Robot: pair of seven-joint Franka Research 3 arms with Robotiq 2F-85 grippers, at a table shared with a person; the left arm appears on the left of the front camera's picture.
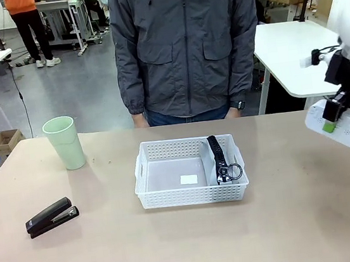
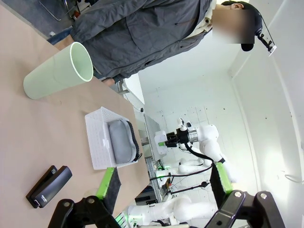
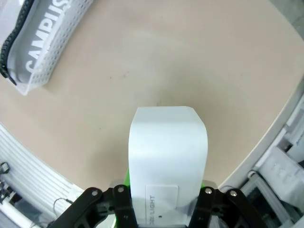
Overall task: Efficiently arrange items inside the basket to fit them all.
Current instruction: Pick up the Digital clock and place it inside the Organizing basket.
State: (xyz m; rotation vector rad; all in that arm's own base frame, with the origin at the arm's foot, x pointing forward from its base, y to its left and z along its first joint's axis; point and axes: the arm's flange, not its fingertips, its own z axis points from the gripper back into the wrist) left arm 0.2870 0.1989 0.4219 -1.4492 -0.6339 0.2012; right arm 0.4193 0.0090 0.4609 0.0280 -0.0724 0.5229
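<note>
The white basket (image 1: 192, 196) sits mid-table, with the grey zip pouch (image 1: 218, 157) standing on edge along its right side. My right gripper (image 1: 331, 124) hangs above the table's right end, shut on the white box (image 1: 347, 126); in the right wrist view the box (image 3: 168, 156) rises between the right gripper's (image 3: 166, 192) fingers. The pale green cup (image 1: 63, 143) stands upright at far left, and the black stapler (image 1: 51, 216) lies at near left. My left gripper (image 2: 164, 183) is open and holds nothing, facing the cup (image 2: 59, 71), basket (image 2: 95, 137), pouch (image 2: 121, 142) and stapler (image 2: 50, 185).
A person in a grey jacket (image 1: 186, 40) stands at the table's far edge, behind the basket. A white label (image 1: 189, 180) lies on the basket floor. The basket's corner (image 3: 57, 42) and the pouch (image 3: 28, 45) sit off to the upper left in the right wrist view.
</note>
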